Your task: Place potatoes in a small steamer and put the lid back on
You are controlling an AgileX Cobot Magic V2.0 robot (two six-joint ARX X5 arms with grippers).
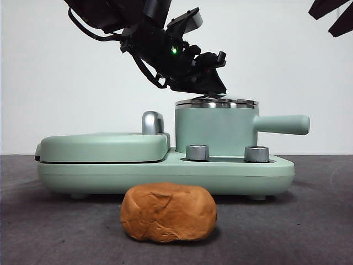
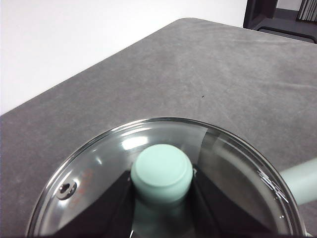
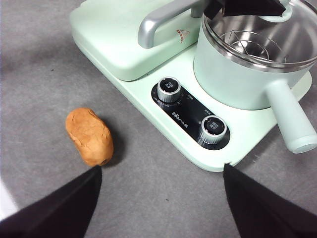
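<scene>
Gripping the mint-green knob [image 2: 162, 173] of the glass lid [image 2: 99, 168], the left gripper [image 2: 162, 191] sits atop the small steamer [image 1: 215, 130], its jaws closed on the knob's two sides. Seen from the front, the potato [image 1: 168, 212] lies on the grey table [image 1: 309, 221] at 6 o'clock from the appliance base [image 1: 165, 174]. The right gripper [image 3: 161, 198] hovers wide open above the table.

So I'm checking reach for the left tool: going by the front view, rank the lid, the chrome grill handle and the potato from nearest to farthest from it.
1. The lid: directly under the left tool, on the steamer pot.
2. The chrome grill handle: lower, beside the pot.
3. The potato: lowest, on the table in front of the appliance.
</scene>
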